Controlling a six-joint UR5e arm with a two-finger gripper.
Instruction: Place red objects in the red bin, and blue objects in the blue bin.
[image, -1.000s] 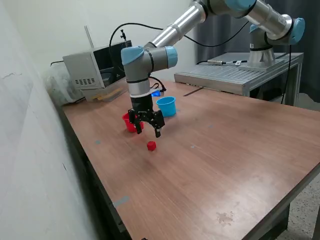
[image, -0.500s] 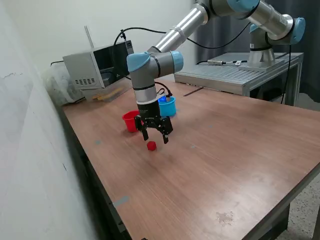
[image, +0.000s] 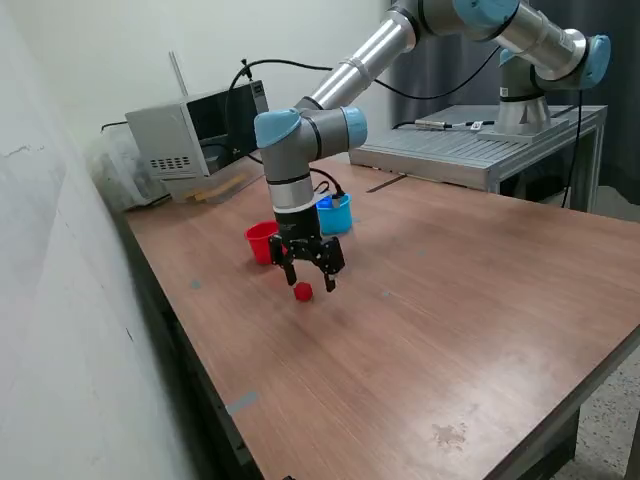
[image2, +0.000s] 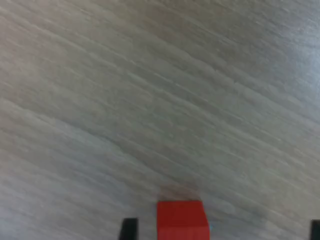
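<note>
Directly beneath spread claw (image: 309, 283), red cube (image: 303, 291)

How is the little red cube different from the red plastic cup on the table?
The small red cube is solid, square-edged and much smaller than the red plastic cup, which is round, open-topped and rimmed. The cube lies directly beneath the open gripper; the cup stands behind it, partly hidden by the arm. Both are bright red and rest on the wooden table.

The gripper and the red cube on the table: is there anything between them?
Nothing. In the exterior view the open gripper hangs just above the red cube, with only air between. The wrist view shows the cube on bare wooden table.
</note>
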